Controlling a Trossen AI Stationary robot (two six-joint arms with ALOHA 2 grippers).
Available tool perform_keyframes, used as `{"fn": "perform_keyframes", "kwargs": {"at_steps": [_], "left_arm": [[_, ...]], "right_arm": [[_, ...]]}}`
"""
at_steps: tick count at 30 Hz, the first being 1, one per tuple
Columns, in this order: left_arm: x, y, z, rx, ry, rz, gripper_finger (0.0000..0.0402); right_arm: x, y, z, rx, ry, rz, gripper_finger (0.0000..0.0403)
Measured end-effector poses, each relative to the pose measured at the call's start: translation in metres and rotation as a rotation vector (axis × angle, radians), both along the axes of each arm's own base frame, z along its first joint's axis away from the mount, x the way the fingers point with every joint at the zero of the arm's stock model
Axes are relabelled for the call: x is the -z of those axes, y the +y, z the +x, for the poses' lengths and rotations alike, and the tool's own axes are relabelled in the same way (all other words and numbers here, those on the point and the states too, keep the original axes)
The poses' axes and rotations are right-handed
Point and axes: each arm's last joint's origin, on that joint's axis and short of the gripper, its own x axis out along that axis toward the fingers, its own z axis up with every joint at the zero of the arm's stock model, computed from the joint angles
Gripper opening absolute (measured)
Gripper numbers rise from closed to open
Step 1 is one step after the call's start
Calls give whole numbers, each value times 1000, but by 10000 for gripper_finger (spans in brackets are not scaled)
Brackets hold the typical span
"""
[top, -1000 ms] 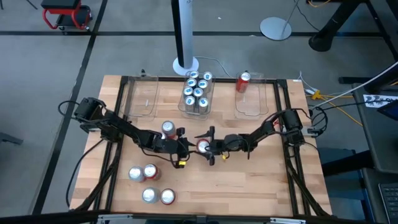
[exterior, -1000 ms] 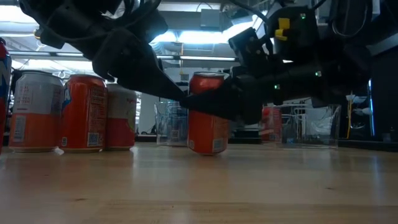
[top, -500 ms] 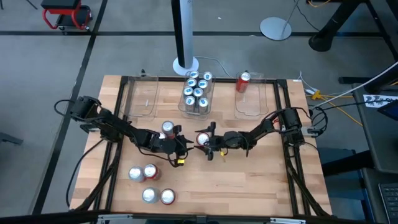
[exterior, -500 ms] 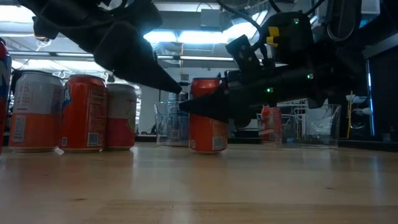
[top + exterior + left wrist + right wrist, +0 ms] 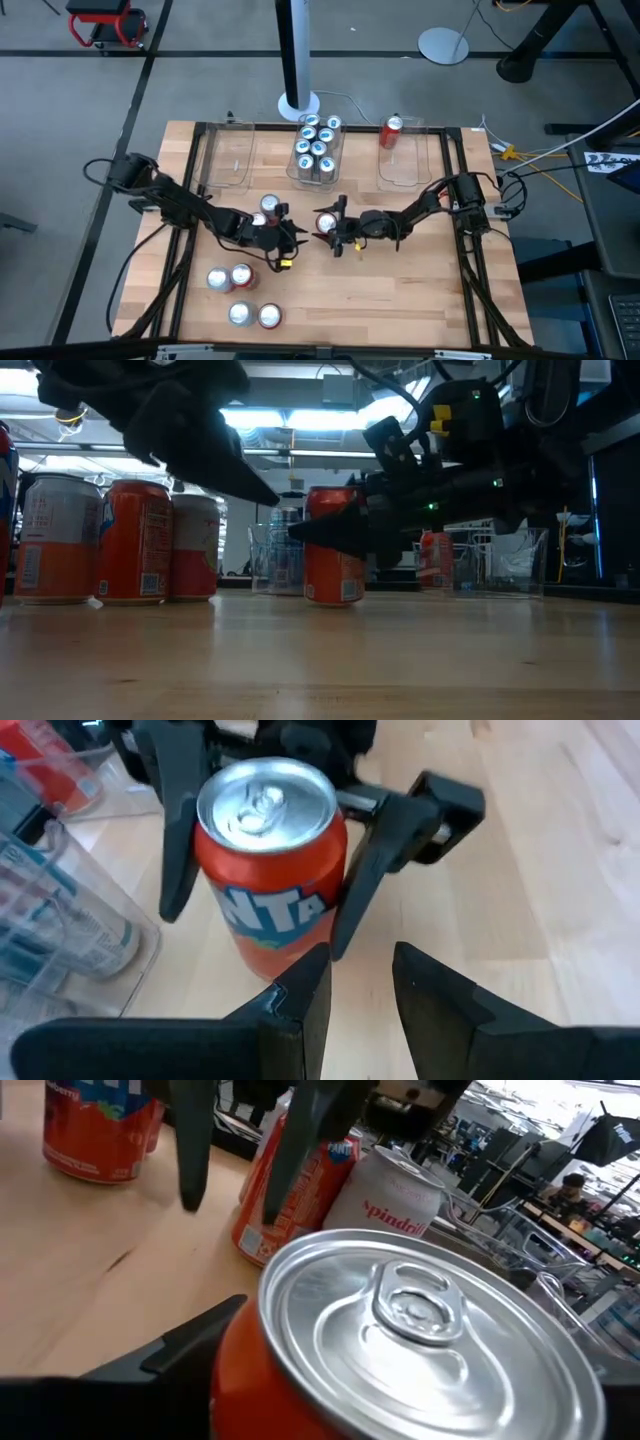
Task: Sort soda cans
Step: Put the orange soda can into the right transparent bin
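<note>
An orange soda can (image 5: 326, 222) stands upright on the table's middle, and my right gripper (image 5: 325, 226) is shut on it, reaching in from the right. My left gripper (image 5: 290, 238) hovers just left of that can, above the table. Its fingers (image 5: 300, 1010) are narrowly open with nothing between them. A silver-and-red can (image 5: 268, 207) stands beside my left arm. Several more cans (image 5: 240, 295) stand near the front left. My right gripper pinches the orange can's body (image 5: 335, 870) between its two fingers (image 5: 180, 830), one on each side. The fingers come in level from the table's right, at about mid height (image 5: 330, 530). The can stays upright with its base on the table.
Three clear bins line the far edge. The left bin (image 5: 232, 155) holds nothing. The middle bin (image 5: 318, 172) holds several blue-and-white cans. The right bin (image 5: 410, 160) has one red can (image 5: 392, 130) at its far corner. Bare wood lies at the front right.
My left gripper has drawn back from the orange can toward the table's left edge and risen. The can has slid a little toward the far edge between my right gripper's fingers and stays upright.
</note>
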Motion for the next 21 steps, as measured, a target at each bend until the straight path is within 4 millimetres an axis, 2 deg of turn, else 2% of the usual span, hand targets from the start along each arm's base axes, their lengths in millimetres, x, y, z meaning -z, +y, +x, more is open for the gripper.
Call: {"fn": "perform_keyframes", "kwargs": {"at_steps": [7,14,21], "left_arm": [[-12,2,-6,-4,-12,-6,102],[-11,3,-8,-5,8,-2,102],[-11,0,-9,9,9,2,102]], "right_arm": [[-4,-5,0,-1,-6,-2,335],[-16,-5,-1,4,6,-32,335],[-19,-7,-1,9,5,-50,335]]}}
